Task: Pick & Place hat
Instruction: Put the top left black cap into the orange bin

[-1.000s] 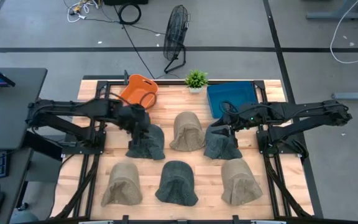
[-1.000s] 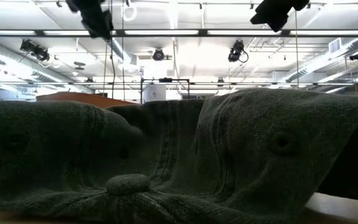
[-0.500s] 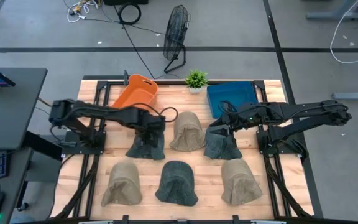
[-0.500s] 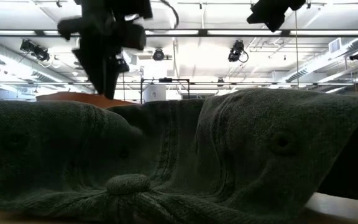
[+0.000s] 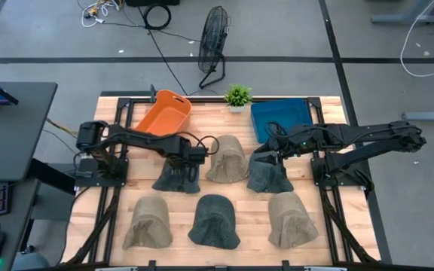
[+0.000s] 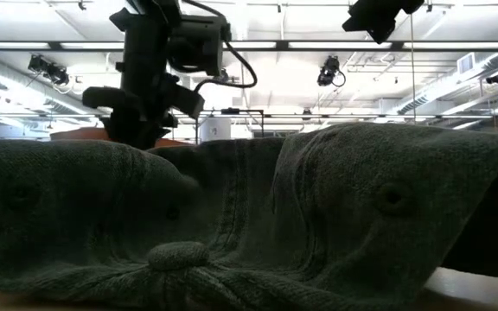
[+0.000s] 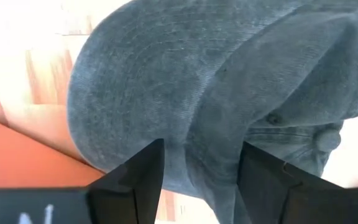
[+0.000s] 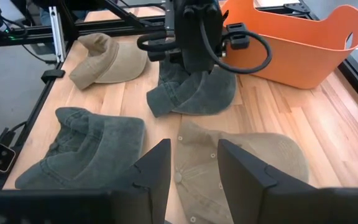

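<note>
Dark grey hat: lies flat on the counter, left of centre, just in front of the orange bin.
Left hand: directly over that hat's back part, fingers apart, straddling a fold of the cloth; not clamped.
Right hand: above a second dark hat right of centre, fingers apart.
Tan hat: between the two dark ones.
Front edge: two tan hats flanking a dark hat.
Blue tray: back right.
</note>
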